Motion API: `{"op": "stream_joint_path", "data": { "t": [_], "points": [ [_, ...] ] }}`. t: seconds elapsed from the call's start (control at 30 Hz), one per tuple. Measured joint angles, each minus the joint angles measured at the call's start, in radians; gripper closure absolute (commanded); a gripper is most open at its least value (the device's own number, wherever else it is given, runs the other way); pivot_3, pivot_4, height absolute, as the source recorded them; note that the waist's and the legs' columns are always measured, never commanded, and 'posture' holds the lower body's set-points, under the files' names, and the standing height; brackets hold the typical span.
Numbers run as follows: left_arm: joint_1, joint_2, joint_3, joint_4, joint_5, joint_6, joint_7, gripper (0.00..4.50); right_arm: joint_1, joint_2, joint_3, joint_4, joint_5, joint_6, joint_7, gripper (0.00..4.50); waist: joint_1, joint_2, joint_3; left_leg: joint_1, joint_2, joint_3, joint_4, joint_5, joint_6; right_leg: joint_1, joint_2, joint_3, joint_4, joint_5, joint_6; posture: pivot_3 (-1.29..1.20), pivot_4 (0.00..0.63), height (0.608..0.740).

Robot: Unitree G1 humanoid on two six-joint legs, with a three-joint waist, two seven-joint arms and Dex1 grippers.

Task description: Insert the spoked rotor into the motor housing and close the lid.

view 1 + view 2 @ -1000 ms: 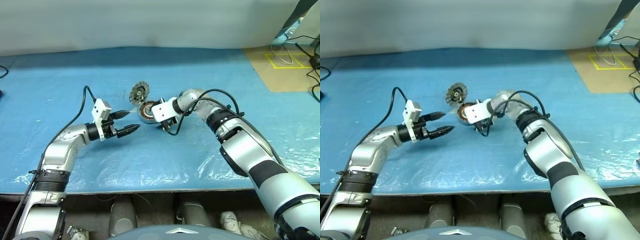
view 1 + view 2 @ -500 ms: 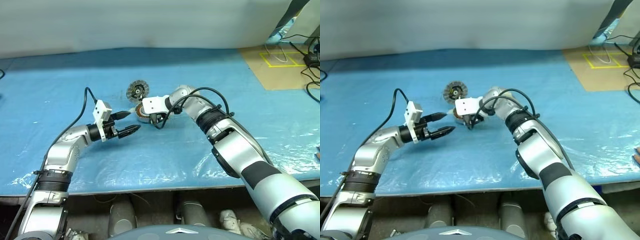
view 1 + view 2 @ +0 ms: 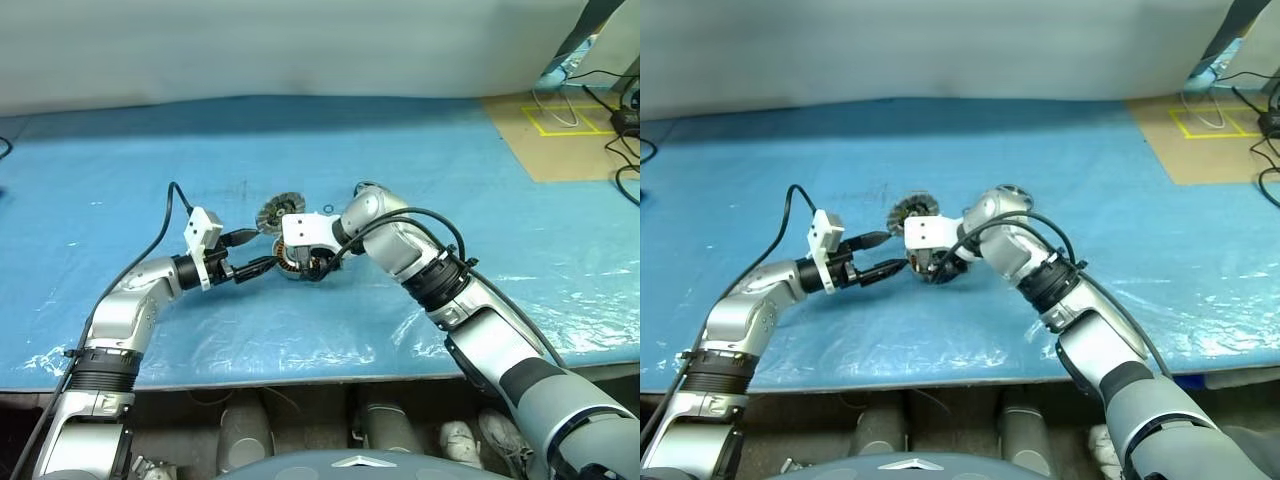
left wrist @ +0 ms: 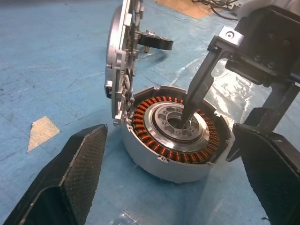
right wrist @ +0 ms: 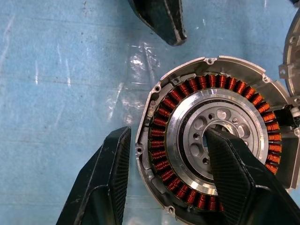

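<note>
Since earlier frame, right pincer (image 5: 168,178) swung back, now straddling motor housing (image 4: 176,140) wall: one finger in hub, other outside. Left pincer (image 3: 262,254) wide, empty, level beside housing. Lid (image 4: 123,61) upright against housing's far edge on blue worktop (image 3: 420,150).

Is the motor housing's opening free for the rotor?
No. The right tool straddles the motor housing's wall, one finger in the central hub. The lid stands on edge at the rim, not over it.
</note>
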Motion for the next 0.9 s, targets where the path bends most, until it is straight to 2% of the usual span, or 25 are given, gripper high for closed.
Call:
{"op": "stream_joint_path", "data": {
  "t": [0.13, 0.37, 0.67, 0.83, 0.9],
  "points": [
    [0.007, 0.0, 0.0, -0.006, 0.0, 0.0, 0.009, 0.0, -0.034, 0.057, 0.008, 0.051, 0.0, 0.113, -0.04, 1.93, -0.003, 0.0, 0.0, 0.005, 0.0, 0.0, -0.005, 0.0, 0.0, 0.002, 0.0, 0.001, 0.0, -0.001, -0.001, 0.0, 0.15, 0.74],
    [0.012, -0.001, 0.0, -0.018, 0.0, 0.0, 0.014, 0.0, -0.108, 0.161, -0.004, 0.21, 0.011, 0.195, -0.169, 1.93, -0.008, 0.0, 0.0, 0.018, -0.001, 0.002, -0.011, 0.0, 0.0, 0.009, 0.0, 0.002, 0.0, -0.002, -0.002, 0.0, 0.15, 0.74],
    [0.014, -0.003, 0.0, -0.018, 0.0, 0.0, 0.015, 0.0, -0.16, 0.198, -0.038, 0.261, 0.081, 0.335, -0.191, 1.93, -0.006, 0.0, 0.0, 0.018, -0.002, 0.002, -0.014, 0.0, -0.001, 0.009, 0.0, 0.002, -0.001, -0.003, -0.003, 0.0, 0.15, 0.74],
    [-0.002, -0.004, 0.0, -0.005, 0.0, -0.001, 0.013, 0.0, -0.14, 0.163, -0.027, 0.181, 0.129, 0.382, -0.175, 1.93, -0.004, 0.0, 0.0, 0.015, -0.001, 0.002, -0.015, 0.0, -0.001, 0.009, 0.001, 0.001, -0.008, -0.003, -0.002, 0.0, 0.15, 0.74],
    [-0.01, -0.004, 0.0, 0.002, 0.0, -0.002, 0.011, 0.0, -0.133, 0.154, -0.026, 0.161, 0.145, 0.383, -0.176, 1.54, -0.007, 0.0, 0.0, 0.014, -0.001, 0.002, -0.016, 0.0, -0.001, 0.009, 0.002, 0.002, -0.013, -0.003, -0.002, 0.0, 0.15, 0.74]
  ]
}}
